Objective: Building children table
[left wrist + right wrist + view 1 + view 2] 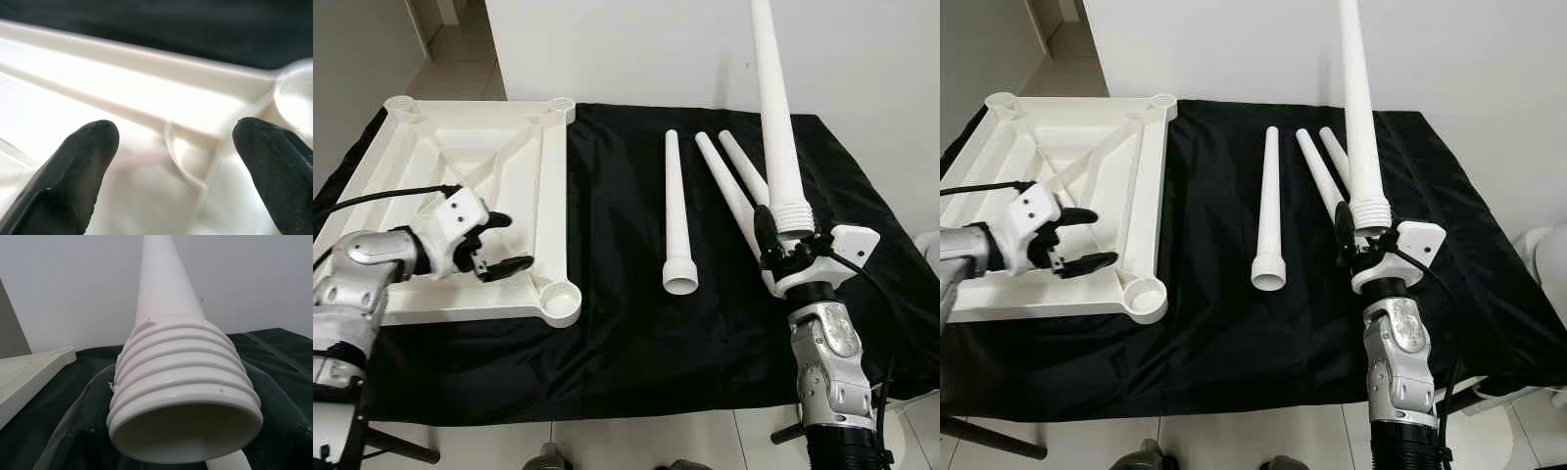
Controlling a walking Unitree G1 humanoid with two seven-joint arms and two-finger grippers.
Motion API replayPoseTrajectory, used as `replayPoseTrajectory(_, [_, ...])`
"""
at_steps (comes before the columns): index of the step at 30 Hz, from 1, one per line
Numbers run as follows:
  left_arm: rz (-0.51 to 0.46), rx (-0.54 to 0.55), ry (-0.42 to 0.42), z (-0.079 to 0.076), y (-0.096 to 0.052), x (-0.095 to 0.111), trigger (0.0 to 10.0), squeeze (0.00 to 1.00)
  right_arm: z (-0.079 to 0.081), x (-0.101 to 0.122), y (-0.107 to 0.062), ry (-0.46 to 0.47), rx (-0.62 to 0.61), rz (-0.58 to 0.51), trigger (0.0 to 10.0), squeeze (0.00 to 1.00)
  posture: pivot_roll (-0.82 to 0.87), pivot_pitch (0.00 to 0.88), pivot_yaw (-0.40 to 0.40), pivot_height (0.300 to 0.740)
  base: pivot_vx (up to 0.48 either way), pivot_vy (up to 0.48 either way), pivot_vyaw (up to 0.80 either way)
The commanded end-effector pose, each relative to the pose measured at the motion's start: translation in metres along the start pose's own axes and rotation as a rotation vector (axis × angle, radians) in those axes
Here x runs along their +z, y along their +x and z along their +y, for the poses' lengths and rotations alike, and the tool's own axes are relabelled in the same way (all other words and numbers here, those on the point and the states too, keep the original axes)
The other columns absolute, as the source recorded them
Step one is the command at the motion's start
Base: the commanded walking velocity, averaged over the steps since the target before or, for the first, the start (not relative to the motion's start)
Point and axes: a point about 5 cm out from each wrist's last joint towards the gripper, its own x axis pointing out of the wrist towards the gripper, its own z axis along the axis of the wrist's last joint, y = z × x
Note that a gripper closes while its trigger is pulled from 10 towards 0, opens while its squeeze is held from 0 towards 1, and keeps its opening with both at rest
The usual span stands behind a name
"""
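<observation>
Tabletop [499,157], white plastic, square, is laid upside down on the robot's left part of the counter [636,343], which is draped in black cloth [607,323]. Ribbed underside is turned up; a round leg socket [560,297] is seen at the near corner toward the counter's middle, and further sockets at the two far corners.

Left hand [504,245] is held over the near edge of the tabletop, fingers [73,166] spread apart with nothing between them; in the left wrist view the rim and the corner socket [296,95] are seen just beyond the fingertips.

Held leg [775,127], a white tapered tube, is kept upright and slightly tilted by the right hand [793,250], which is pinched on its threaded wide end; the narrow end points up past the picture's top. In the right wrist view the ribbed thread and hollow open mouth of the held leg [181,382] are shown close up.

Loose legs, three, white, are laid on the cloth between tabletop and right hand: one [675,215] alone with its wide mouth toward the robot, two [729,176] side by side, partly hidden behind the held leg.
</observation>
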Motion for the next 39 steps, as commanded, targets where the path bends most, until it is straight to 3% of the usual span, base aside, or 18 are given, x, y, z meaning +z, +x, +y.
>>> replayPoseTrajectory(1, [0.068,-0.138,0.017,-0.010,-0.003,-0.010,10.0,0.00,-0.001,0.006,0.000,-0.010,0.010,-0.018,10.0,0.00,0.04,0.000,0.005,0.740,0.000,0.000,0.00])
replayPoseTrajectory(9, [0.163,-0.177,0.083,-0.022,0.001,-0.020,10.0,0.00,-0.001,0.007,0.002,-0.014,0.015,-0.018,10.0,0.00,0.03,0.000,0.001,0.740,0.000,0.000,0.00])
replayPoseTrajectory(15, [0.103,-0.196,0.076,-0.034,0.020,-0.012,10.0,0.00,-0.002,0.007,0.002,-0.021,0.020,-0.016,10.0,0.00,0.03,0.000,-0.003,0.740,0.000,0.000,0.00])
replayPoseTrajectory(17, [0.103,-0.196,0.076,-0.034,0.020,-0.012,10.0,0.00,-0.002,0.007,0.002,-0.021,0.020,-0.016,10.0,0.00,0.03,0.000,-0.003,0.740,0.000,0.000,0.00])
replayPoseTrajectory(19, [0.073,-0.195,0.101,-0.041,0.033,-0.009,10.0,0.00,-0.002,0.008,0.003,-0.023,0.022,-0.016,10.0,0.00,0.03,0.000,-0.004,0.740,0.000,0.000,0.00])
replayPoseTrajectory(22, [0.061,-0.190,0.104,-0.043,0.037,-0.008,10.0,0.00,-0.002,0.008,0.003,-0.023,0.022,-0.016,10.0,0.00,0.03,0.000,-0.004,0.740,0.000,0.000,0.00])
replayPoseTrajectory(25, [-0.035,-0.158,0.080,-0.055,0.070,0.013,10.0,0.00,-0.001,0.008,0.004,-0.028,0.026,-0.015,10.0,0.00,0.02,0.000,-0.002,0.740,0.000,0.000,0.00])
replayPoseTrajectory(32, [-0.106,-0.106,0.084,-0.063,0.094,0.031,10.0,0.00,-0.001,0.008,0.004,-0.034,0.027,-0.015,10.0,0.00,0.02,0.000,0.001,0.740,0.000,0.000,0.00])
replayPoseTrajectory(34, [-0.131,-0.033,0.086,-0.063,0.106,0.041,10.0,0.00,0.000,0.008,0.004,-0.031,0.028,-0.014,10.0,0.00,0.01,0.000,0.000,0.740,0.000,0.000,0.00])
replayPoseTrajectory(39, [-0.160,0.058,0.053,-0.060,0.119,0.050,10.0,0.00,0.003,0.007,0.003,-0.025,0.039,-0.009,10.0,0.00,0.01,0.000,0.001,0.740,0.000,0.000,0.00])
